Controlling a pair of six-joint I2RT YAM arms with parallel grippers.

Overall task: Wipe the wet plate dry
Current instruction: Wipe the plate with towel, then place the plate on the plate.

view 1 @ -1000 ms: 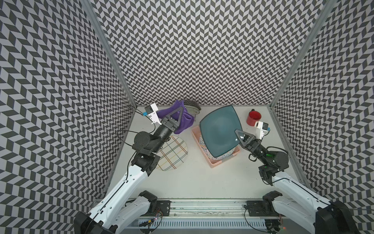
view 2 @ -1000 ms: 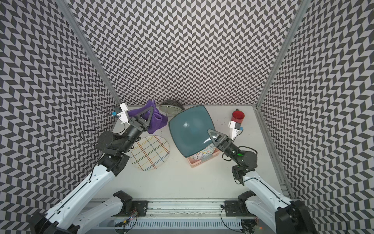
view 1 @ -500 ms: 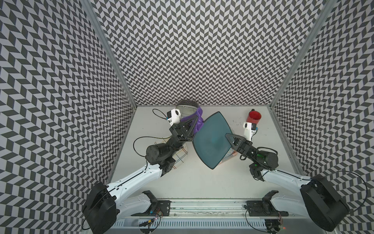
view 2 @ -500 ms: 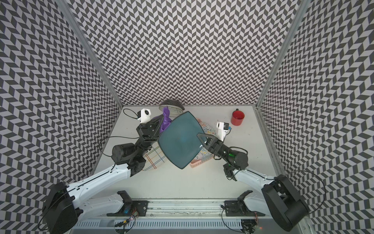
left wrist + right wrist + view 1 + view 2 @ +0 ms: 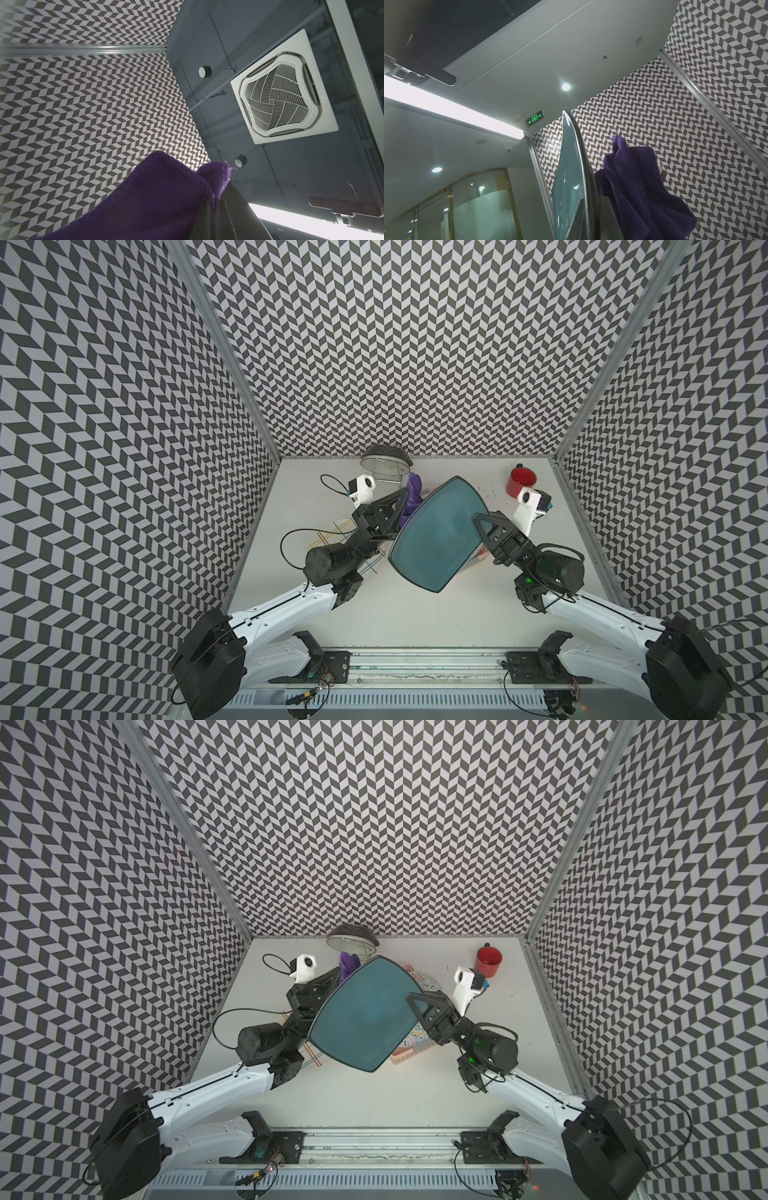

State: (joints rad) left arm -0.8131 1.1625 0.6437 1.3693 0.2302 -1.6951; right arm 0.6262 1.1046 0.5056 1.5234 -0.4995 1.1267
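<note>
The square teal plate (image 5: 436, 539) (image 5: 365, 1019) hangs tilted above the middle of the table in both top views. My right gripper (image 5: 478, 519) (image 5: 412, 999) is shut on its right rim. Its glossy face (image 5: 569, 187) shows edge-on between the right gripper (image 5: 591, 204) fingers. A purple cloth (image 5: 411, 497) (image 5: 348, 965) sticks out past the plate's far left edge, with my left gripper (image 5: 402, 494) (image 5: 332, 977) shut on it. In the left wrist view the cloth (image 5: 162, 197) bunches at the left gripper (image 5: 216, 198). In the right wrist view the cloth (image 5: 643, 187) lies against the plate's back side.
A red mug (image 5: 521, 482) stands at the back right. A dark bowl with a glass lid (image 5: 386, 456) sits against the back wall. A plaid plate (image 5: 345, 531) lies under my left arm. A pink rack (image 5: 411, 1052) with a speckled plate (image 5: 424, 979) sits below the teal plate.
My right gripper has raised the plate higher above the rack and swung it left, tilting it. My left arm has carried the cloth right, up to the plate's far edge.
</note>
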